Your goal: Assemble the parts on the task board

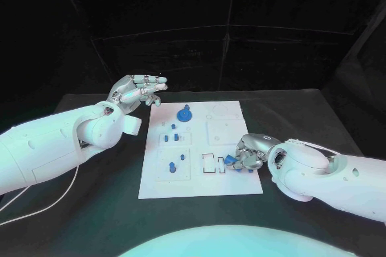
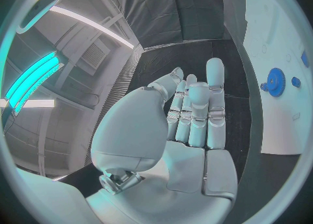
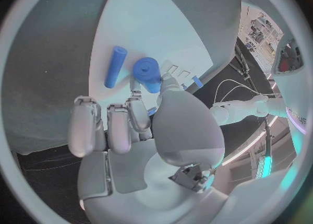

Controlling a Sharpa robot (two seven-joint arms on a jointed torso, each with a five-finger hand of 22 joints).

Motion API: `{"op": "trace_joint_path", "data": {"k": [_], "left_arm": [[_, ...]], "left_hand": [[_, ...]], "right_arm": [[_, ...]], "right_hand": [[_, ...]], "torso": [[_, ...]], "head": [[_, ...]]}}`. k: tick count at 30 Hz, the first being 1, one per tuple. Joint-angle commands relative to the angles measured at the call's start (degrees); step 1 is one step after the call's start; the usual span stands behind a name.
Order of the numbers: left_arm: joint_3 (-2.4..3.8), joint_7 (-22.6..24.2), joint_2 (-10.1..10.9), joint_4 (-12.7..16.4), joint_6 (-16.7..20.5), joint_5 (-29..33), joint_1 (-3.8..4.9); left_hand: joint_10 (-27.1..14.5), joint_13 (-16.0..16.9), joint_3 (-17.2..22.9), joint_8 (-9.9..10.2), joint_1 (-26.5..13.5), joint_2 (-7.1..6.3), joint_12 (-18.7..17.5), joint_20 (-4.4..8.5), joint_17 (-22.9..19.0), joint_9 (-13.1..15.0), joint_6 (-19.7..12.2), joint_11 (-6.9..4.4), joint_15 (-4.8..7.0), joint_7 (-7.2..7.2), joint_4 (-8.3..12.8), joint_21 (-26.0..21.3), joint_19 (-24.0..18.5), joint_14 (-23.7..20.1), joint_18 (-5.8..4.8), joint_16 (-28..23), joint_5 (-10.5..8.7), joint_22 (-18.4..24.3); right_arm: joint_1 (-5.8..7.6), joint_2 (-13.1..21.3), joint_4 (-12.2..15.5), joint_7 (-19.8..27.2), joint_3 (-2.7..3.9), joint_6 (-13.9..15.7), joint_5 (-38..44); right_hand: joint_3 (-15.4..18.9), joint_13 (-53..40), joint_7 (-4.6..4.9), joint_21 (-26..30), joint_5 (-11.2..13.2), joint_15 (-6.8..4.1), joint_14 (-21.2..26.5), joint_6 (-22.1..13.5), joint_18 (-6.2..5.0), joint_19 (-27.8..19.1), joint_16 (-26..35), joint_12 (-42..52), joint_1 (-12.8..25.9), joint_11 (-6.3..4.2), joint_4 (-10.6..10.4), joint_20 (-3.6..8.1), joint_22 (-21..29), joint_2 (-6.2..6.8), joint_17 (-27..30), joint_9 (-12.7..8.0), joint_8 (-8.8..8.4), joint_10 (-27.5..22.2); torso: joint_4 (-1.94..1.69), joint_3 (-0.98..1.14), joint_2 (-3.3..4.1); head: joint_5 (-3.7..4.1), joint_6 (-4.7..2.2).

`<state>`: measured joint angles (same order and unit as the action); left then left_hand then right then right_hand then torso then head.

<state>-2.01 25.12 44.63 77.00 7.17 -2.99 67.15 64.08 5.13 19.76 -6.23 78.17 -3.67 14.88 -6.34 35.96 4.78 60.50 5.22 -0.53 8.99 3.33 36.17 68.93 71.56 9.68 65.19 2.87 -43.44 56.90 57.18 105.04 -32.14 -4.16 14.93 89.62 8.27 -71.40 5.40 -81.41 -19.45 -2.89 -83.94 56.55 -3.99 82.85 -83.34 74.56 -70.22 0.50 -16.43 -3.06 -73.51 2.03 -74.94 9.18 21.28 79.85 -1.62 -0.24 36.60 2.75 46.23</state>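
Black table (image 1: pixel 96 212), bearing white task board (image 1: pixel 241 187) at centre. Left hand (image 1: pixel 138 91) raised beside the board's far left corner, fingers extended and close together, holding nothing. Right hand (image 1: pixel 245 155) low over the board's near right area, pinching a short blue cylinder (image 3: pixel 148 72). Blue gear (image 1: pixel 184 115) seated near the far edge. Small blue parts (image 1: pixel 171 137) standing mid-board. Blue rod (image 3: pixel 115 66) lying flat just beside the held cylinder.
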Motion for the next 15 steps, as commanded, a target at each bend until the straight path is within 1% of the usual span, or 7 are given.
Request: {"op": "trace_joint_path", "data": {"k": [1,5,9,12,15], "left_arm": [[0.04,0.11,0.03,0.1,-0.76,0.19,0.07],[0.02,0.09,0.07,0.12,-0.8,0.19,0.06],[0.0,0.09,0.1,0.15,-0.83,0.19,0.05],[-0.02,0.09,0.13,0.15,-0.84,0.19,0.03],[-0.03,0.1,0.12,0.16,-0.86,0.19,0.01]], "left_hand": [[-0.44,0.08,-0.14,-0.24,0.1,0.26,0.35,0.06,-0.05,-0.07,-0.09,-0.03,0.01,0.23,0.1,-0.38,-0.23,-0.23,0.79,-0.32,0.18,0.05],[-0.44,0.08,-0.14,-0.24,0.1,0.26,0.35,0.06,-0.05,-0.07,-0.09,-0.03,0.01,0.23,0.1,-0.38,-0.23,-0.23,0.79,-0.32,0.18,0.05],[-0.44,0.08,-0.14,-0.24,0.1,0.26,0.35,0.06,-0.05,-0.07,-0.09,-0.03,0.01,0.23,0.1,-0.38,-0.23,-0.23,0.79,-0.32,0.18,0.05],[-0.44,0.08,-0.14,-0.24,0.1,0.26,0.35,0.06,-0.05,-0.07,-0.09,-0.03,0.01,0.23,0.1,-0.38,-0.23,-0.23,0.79,-0.32,0.18,0.05],[-0.47,0.1,-0.24,-0.3,0.0,0.24,0.45,0.06,-0.14,-0.06,-0.05,-0.05,0.01,0.19,0.06,-0.46,-0.21,-0.27,0.79,-0.32,0.18,0.11]], "right_arm": [[-0.31,-0.14,-0.36,-0.51,-0.26,0.29,0.94],[-0.33,-0.06,0.13,-0.47,-0.25,1.23,1.24],[-0.34,0.24,1.17,-0.42,-0.25,3.39,1.41],[-0.34,0.75,2.42,-0.25,-0.23,6.14,1.46],[-0.34,1.19,3.61,0.2,-0.22,9.08,1.16]], "right_hand": [[-0.14,-0.44,-0.3,-0.39,-1.77,-0.49,-3.64,0.09,0.6,0.33,-0.44,0.32,-1.92,0.06,0.52,0.08,-0.25,-0.65,-0.98,0.02,0.54,0.56],[-0.26,-0.96,-0.44,-0.58,-3.33,-0.61,-3.71,0.47,0.67,0.47,-0.62,0.5,-3.79,-0.08,1.18,0.19,-0.61,-0.96,-1.35,0.3,0.93,0.84],[-0.43,-2.27,-0.89,-1.01,-4.54,-0.87,-3.86,1.56,0.82,0.83,-1.02,1.42,-5.24,-0.46,1.61,0.4,-1.43,-1.64,-2.2,0.77,1.53,1.71],[-0.49,-3.52,-1.38,-1.47,-5.94,-1.21,-4.0,2.54,0.98,1.21,-1.41,2.36,-5.95,-0.89,1.68,0.69,-2.29,-2.15,-3.01,1.21,1.88,2.6],[-0.33,-4.81,-1.89,-1.83,-6.33,-1.54,-4.13,3.67,1.12,1.51,-1.76,3.37,-6.11,-1.31,1.51,0.98,-2.97,-2.44,-3.76,1.7,2.28,3.43]], "torso": [[0.03,-0.05,-0.05],[0.05,0.01,-0.06],[0.0,0.02,-0.08],[0.01,0.04,-0.08],[-0.01,-0.03,-0.1]], "head": [[-0.02,0.03],[-0.06,0.02],[-0.03,-0.07],[-0.15,-0.06],[-0.07,-0.16]]}}
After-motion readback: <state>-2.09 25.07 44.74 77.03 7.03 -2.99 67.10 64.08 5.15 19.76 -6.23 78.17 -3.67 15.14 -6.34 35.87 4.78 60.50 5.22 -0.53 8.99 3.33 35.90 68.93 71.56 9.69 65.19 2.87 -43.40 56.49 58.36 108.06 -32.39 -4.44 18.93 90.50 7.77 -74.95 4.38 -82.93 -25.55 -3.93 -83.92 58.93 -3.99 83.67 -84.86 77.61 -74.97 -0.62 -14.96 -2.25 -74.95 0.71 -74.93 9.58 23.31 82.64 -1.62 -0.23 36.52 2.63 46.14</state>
